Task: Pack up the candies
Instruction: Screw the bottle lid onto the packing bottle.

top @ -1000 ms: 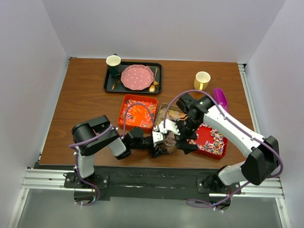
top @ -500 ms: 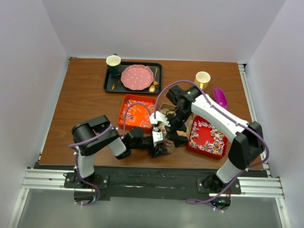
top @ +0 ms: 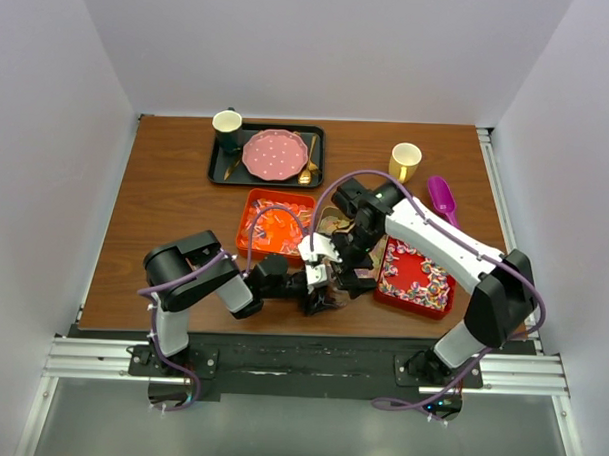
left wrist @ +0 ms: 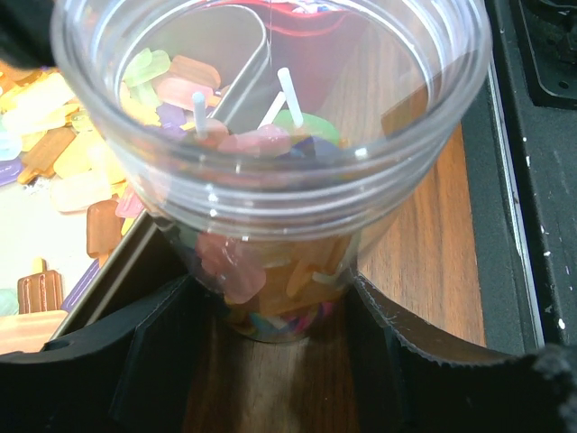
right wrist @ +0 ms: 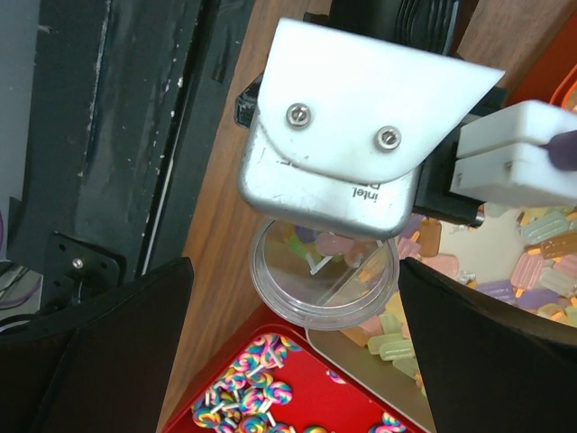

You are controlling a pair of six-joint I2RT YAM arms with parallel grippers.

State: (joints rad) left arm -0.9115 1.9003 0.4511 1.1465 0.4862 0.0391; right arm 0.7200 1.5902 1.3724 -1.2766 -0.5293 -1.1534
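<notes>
Ideally left tool (left wrist: 270, 356), grasping the clear cup (left wrist: 270, 194) of candies (left wrist: 302, 126), holds it upright, steady under the released right tool (right wrist: 293, 352).

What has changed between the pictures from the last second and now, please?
The right arm swung left, away from the red tray, bringing the open right gripper over the clear cup. Nothing was taken hold of or let go. The left gripper kept its hold on the cup, candies inside; the rest stayed put.

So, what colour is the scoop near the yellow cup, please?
The scoop is purple; the top external view shows it best.
</notes>
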